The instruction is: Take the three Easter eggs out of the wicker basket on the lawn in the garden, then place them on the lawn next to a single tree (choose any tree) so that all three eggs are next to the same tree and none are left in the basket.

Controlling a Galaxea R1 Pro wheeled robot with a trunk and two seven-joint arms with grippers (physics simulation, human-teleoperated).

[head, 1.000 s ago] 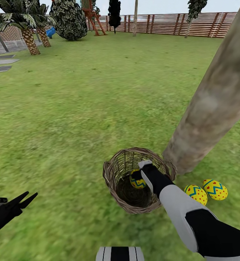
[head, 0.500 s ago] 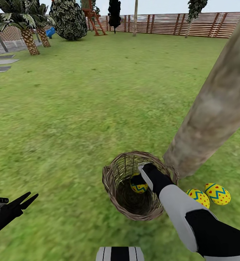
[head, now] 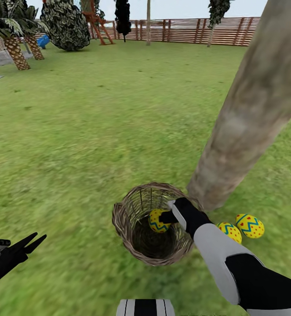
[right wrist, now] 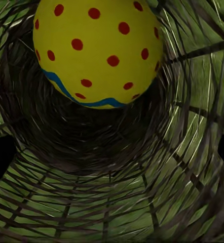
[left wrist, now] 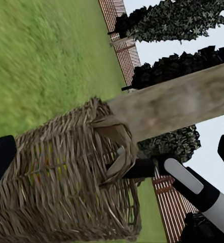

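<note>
Moved: view has swung right; egg point(head: 158, 220) now sits higher in the basket point(head: 132, 206), not clamped by the right gripper point(head: 166, 217).
Tree point(head: 246, 109): basket touches its base.
Done: two eggs point(head: 240, 228) on grass beside trunk.
Left: third egg.
Left gripper point(head: 31, 242): apart, idle.

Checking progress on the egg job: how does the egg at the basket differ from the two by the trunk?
The egg at the wicker basket, egg, is inside it, off the grass; the two eggs lie free on the lawn beside the tree. All are yellow with red dots and blue zigzags.
</note>
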